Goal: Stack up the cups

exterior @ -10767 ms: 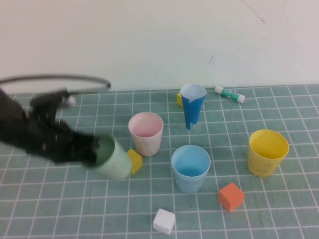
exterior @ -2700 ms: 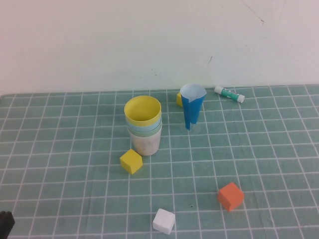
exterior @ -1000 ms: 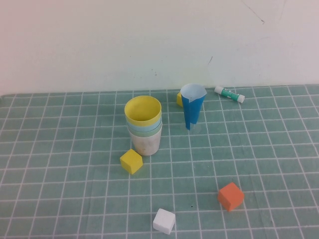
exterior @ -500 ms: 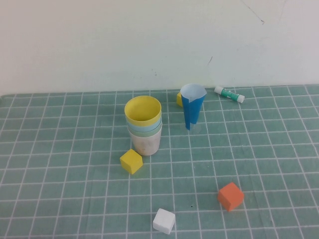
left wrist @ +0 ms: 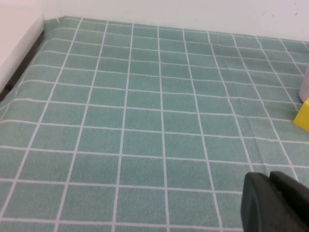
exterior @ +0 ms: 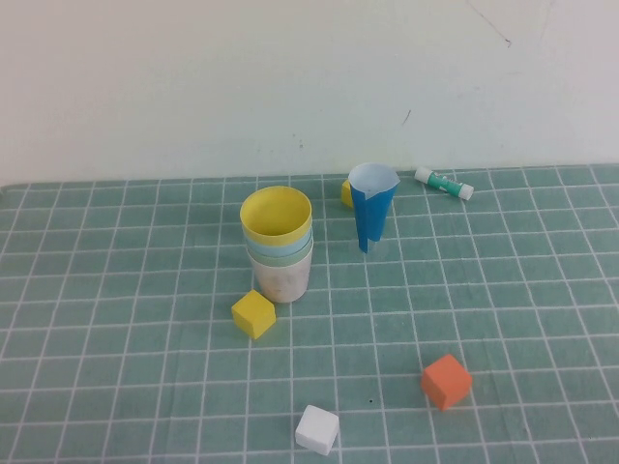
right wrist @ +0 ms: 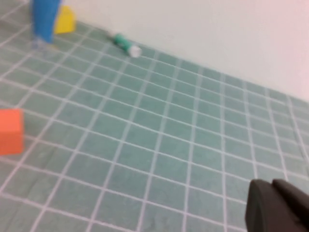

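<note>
high view: cups (exterior: 278,249) nested in one upright stack near mat (exterior: 503,290) centre, yellow cup (exterior: 277,216) on top, then blue rim, green rim, pink cup (exterior: 280,278) at the base. yellow cube (exterior: 253,313) just beside the stack's base on the near-left. paper cone (exterior: 371,206) stands to the right of the stack, apart from it, with a second yellow block (exterior: 346,193) peeking out behind it. glue stick (exterior: 445,183) lies by the wall. orange cube (exterior: 446,381) and white cube (exterior: 317,429) sit nearer the robot, well apart from the stack. neither arm shows here. left wrist view: left gripper (left wrist: 276,202) well above bare mat, jaws pressed together, nothing in them; edge of the yellow cube (left wrist: 303,115) and a sliver of the stack base (left wrist: 304,87) at the frame's side. right wrist view: right gripper (right wrist: 275,205) over bare mat, jaws pressed together, holding nothing; orange cube (right wrist: 10,130), cone (right wrist: 46,19), yellow block (right wrist: 64,19) and glue stick (right wrist: 126,45) visible beyond it.
</note>
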